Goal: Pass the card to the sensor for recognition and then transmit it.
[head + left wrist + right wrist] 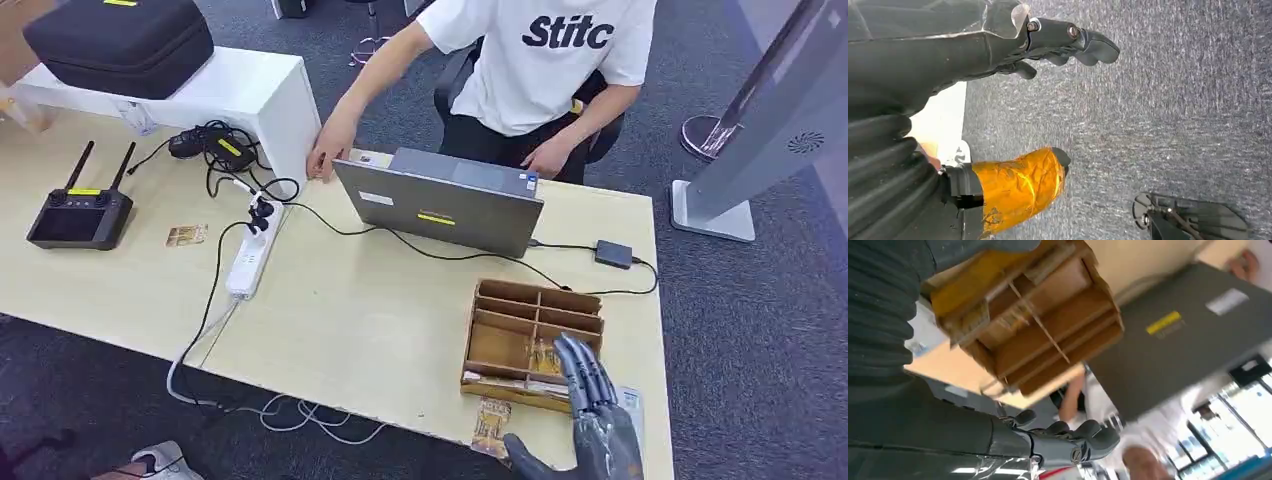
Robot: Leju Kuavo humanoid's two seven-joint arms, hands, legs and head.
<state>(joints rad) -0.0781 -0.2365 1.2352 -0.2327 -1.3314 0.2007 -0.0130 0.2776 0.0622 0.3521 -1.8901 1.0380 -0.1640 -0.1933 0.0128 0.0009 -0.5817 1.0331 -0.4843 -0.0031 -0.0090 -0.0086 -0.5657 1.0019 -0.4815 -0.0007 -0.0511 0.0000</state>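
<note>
While your right hand hovers open and empty over the wooden tray's near right corner, a card lies just near of it, ready for picking. At the left wrist, your left hand hangs curled over carpet, holding nothing. At the right wrist, the tray sits close for reaching.

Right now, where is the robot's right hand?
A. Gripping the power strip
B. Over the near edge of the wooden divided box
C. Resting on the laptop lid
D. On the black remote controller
B: the right hand hovers over the wooden box, fingers spread, holding nothing.
</note>
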